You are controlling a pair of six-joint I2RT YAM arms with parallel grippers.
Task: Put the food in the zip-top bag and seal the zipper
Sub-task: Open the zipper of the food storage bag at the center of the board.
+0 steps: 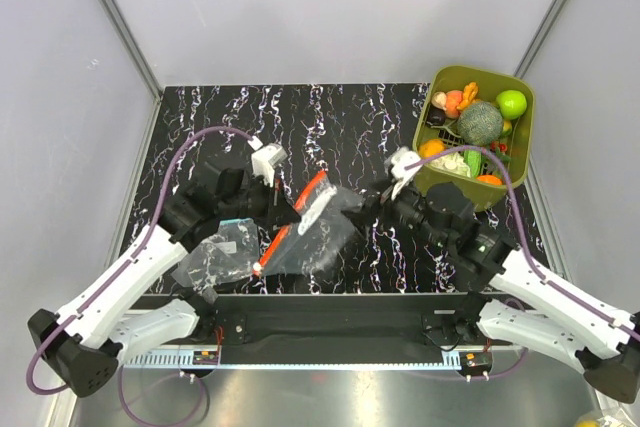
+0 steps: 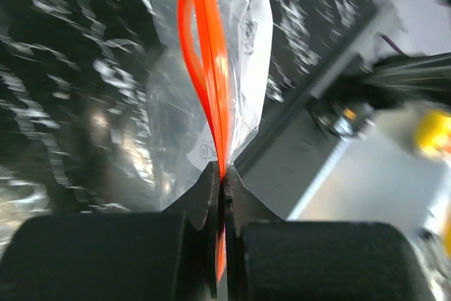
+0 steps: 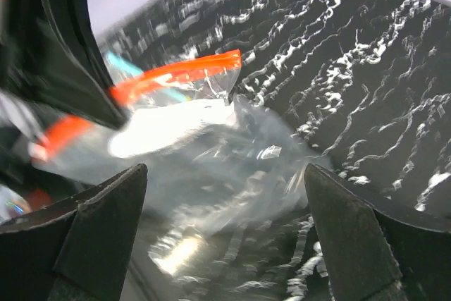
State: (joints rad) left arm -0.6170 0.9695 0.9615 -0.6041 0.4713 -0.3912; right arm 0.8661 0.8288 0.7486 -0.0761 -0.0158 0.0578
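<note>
The zip-top bag (image 1: pixel 320 227) hangs crumpled above the black marbled table, its red-orange zipper (image 1: pixel 312 192) running diagonally. My left gripper (image 2: pixel 223 168) is shut on the middle of the zipper (image 2: pixel 208 54), and the clear bag (image 2: pixel 176 103) stretches away from the jaws. The left gripper (image 1: pixel 285 199) sits at the bag's far left side. My right gripper (image 3: pixel 225 195) stands wide open over the bag's (image 3: pixel 211 139) closed end with nothing between its fingers; in the top view it (image 1: pixel 378 199) is just right of the bag. The food (image 1: pixel 480 122) fills the olive tub.
The olive-green tub (image 1: pixel 527 132) stands at the far right of the table. A second clear bag (image 1: pixel 220 257) with a teal-blue strip lies at the near left, beside the left arm. Grey walls close in the table on three sides.
</note>
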